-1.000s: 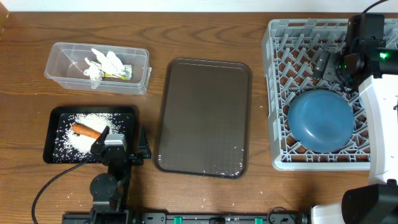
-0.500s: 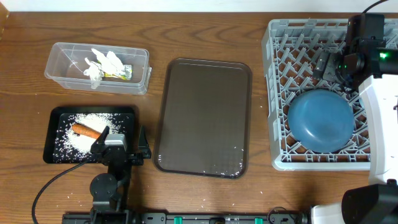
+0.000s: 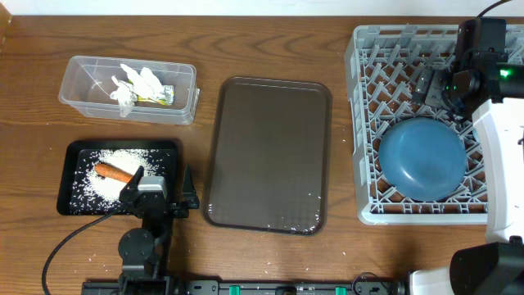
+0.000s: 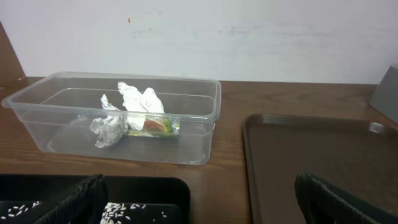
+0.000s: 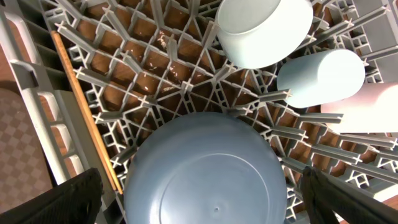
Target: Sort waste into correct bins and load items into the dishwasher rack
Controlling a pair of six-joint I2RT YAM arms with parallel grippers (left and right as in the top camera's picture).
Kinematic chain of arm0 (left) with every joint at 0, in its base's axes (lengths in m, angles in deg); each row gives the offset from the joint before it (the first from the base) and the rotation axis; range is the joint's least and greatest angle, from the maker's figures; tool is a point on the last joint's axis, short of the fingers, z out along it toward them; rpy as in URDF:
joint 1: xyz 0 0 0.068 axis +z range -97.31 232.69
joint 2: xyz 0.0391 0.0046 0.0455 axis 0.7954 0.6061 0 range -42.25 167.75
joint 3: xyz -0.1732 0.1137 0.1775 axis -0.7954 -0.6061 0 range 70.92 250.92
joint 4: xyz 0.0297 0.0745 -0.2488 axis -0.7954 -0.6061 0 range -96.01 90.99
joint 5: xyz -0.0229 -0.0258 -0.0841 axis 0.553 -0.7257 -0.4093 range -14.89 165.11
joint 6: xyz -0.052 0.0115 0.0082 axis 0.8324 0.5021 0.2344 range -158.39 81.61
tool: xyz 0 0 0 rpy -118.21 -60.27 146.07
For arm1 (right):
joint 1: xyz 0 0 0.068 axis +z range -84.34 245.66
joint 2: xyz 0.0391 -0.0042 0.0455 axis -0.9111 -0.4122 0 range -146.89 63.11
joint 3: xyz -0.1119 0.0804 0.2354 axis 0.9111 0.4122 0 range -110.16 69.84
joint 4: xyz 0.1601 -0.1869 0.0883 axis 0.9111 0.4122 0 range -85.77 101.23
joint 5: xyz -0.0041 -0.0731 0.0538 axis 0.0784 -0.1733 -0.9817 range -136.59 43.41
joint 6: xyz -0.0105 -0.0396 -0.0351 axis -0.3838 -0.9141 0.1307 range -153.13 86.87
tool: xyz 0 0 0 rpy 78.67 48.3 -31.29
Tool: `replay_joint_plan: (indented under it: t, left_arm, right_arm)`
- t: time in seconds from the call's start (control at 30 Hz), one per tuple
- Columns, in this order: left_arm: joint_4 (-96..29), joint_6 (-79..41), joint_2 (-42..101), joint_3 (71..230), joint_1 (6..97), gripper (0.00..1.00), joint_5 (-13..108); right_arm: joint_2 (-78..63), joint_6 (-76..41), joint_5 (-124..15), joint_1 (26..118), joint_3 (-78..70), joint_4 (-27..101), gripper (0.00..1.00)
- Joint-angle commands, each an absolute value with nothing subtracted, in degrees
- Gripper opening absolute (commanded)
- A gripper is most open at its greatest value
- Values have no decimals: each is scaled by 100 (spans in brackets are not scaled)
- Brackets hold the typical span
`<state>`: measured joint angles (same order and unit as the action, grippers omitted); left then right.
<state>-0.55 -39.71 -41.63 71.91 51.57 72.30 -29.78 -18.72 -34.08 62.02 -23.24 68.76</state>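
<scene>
The grey dishwasher rack [image 3: 364,123] at the right holds the blue plate [image 3: 422,158], upside down. In the right wrist view the plate [image 5: 205,171] lies below a light blue bowl [image 5: 264,28], white cups [image 5: 320,78] and a chopstick [image 5: 84,106]. My right gripper [image 5: 202,211] is open above the plate. The black tray [image 3: 74,156] holds rice [image 3: 102,176] and the carrot [image 3: 115,171]. The clear box [image 3: 78,70] holds crumpled paper with a wrapper [image 3: 141,86], also in the left wrist view [image 4: 134,115]. My left gripper [image 3: 160,190] is open and empty by the black tray's right edge.
A dark brown serving tray [image 3: 268,154] lies in the middle of the wooden table, between the bins and the rack. A few white specks show on the serving tray near its front edge. The right arm's white body [image 3: 503,156] stands beside the rack.
</scene>
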Motion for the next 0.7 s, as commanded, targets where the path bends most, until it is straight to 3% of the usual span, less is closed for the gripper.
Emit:
replay_joint_plan:
  t: [0.0,0.4,0.67]
  left_arm:
    - [-302,-4008,-4195,7115,5187,98,7390]
    - [-302,-4008,-4195,7115,5187,98,7390]
    - [-302,-4008,-4195,7115,5187,98,7390]
  right_arm:
    - [-2991,-1946,-3314,6197,-2310,6876,99]
    - [-2355,-2396,-3139,6195,-2310,7001,99]
    - [-949,-2094,-4299,6197,-1795,6301,99]
